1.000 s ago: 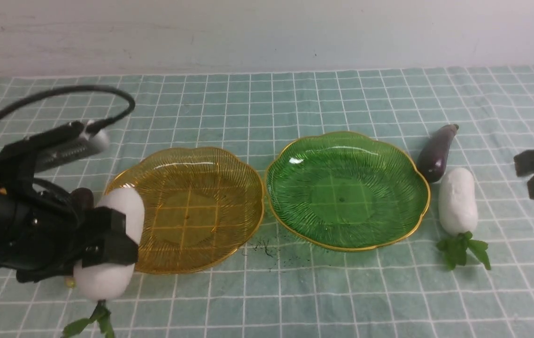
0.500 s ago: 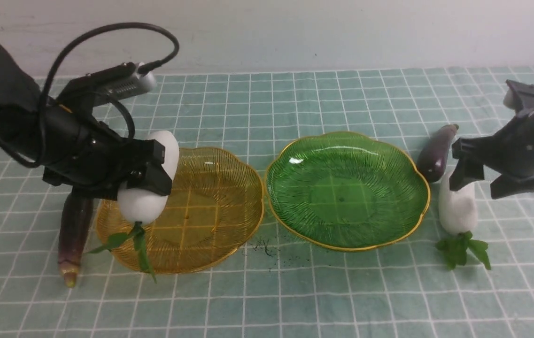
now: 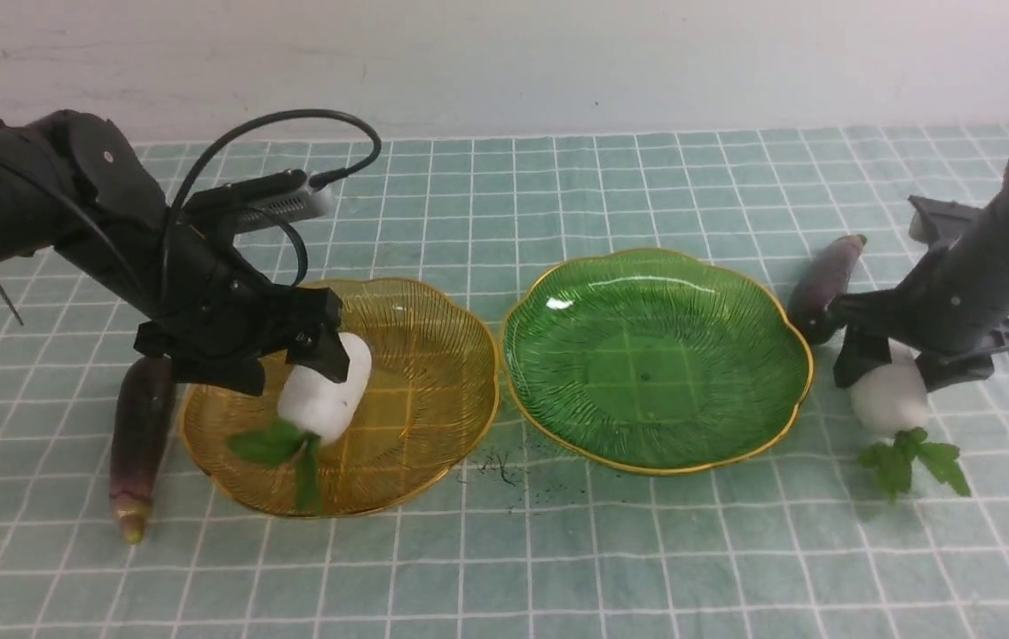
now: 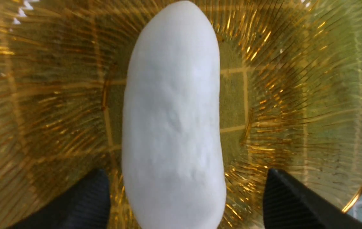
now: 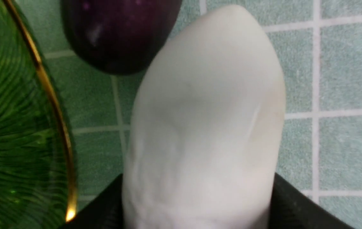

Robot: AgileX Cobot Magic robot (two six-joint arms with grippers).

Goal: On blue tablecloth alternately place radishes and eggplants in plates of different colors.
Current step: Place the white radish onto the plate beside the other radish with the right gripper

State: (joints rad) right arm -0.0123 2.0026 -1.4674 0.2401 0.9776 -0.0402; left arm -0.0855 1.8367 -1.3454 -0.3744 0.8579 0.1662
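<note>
My left gripper (image 3: 287, 359) hangs over the amber-yellow plate (image 3: 433, 444). Its jaws stand open on either side of a white radish (image 3: 327, 404) that lies in the plate, leaves toward me. In the left wrist view the radish (image 4: 174, 121) lies on the amber plate (image 4: 311, 95) with a gap to each of the fingers (image 4: 295, 203). My right gripper (image 3: 899, 364) is shut on the second radish (image 3: 890, 404), right of the empty green plate (image 3: 655, 373). In the right wrist view both fingers press this radish (image 5: 206, 127).
One dark purple eggplant (image 3: 138, 435) lies on the blue tablecloth (image 3: 557, 195) left of the amber plate. The other eggplant (image 3: 823, 275) lies just beyond the right radish, near the green plate's rim (image 5: 56, 127). Dark crumbs lie between the plates at the front.
My left arm carried its radish right and down into the amber plate, and its jaws now stand off it. My right gripper came down and shut on the right radish, which shifted slightly right.
</note>
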